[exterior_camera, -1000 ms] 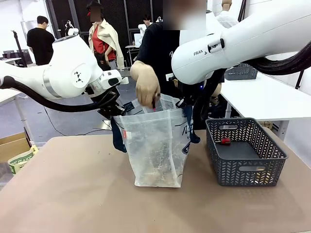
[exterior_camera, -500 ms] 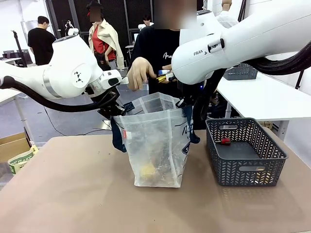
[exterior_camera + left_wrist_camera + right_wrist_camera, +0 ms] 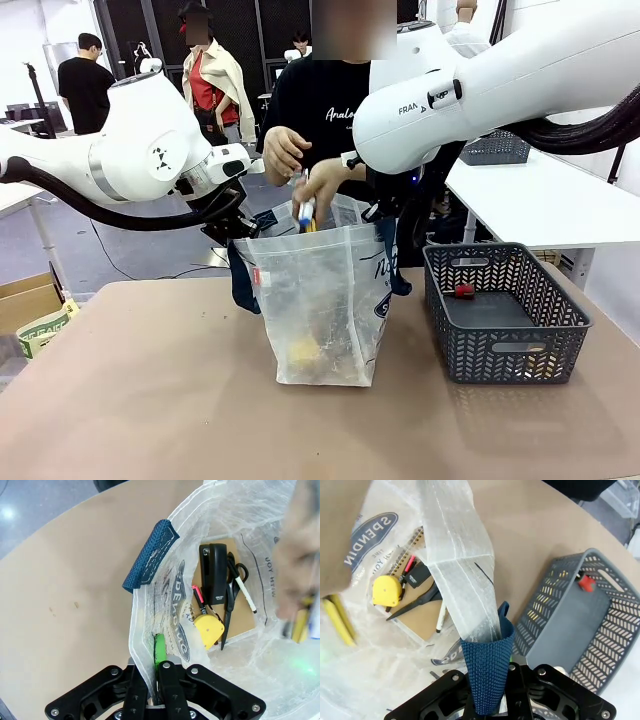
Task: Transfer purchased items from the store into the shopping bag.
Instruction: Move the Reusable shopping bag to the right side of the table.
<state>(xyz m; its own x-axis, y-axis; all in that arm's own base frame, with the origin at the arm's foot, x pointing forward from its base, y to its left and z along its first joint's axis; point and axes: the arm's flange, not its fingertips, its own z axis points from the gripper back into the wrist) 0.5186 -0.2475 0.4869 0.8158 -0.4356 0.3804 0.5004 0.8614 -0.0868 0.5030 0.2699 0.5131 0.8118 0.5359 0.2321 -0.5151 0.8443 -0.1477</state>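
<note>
- On the shopping bag (image 3: 235,510), just above your left pincer (image 3: 154,661) where it pinches the rim, you see the navy logo (image 3: 176,617) from inside; its white letters run mirrored, with "ENDIN" legible.
- Farther from that pincer, thin print (image 3: 270,577) on the far bag wall reads "JOY", with a reversed "WITH" beside it.
- Up and left of your right pincer (image 3: 490,672), the same logo shows "SPENDIN".
- In the front view, script (image 3: 383,268) on the bag's face starts "Na".
- Your right arm (image 3: 410,108) carries "FRA" above its pincer.
- Beyond both pincers, the person's black shirt (image 3: 340,113) reads "Analo".
</note>
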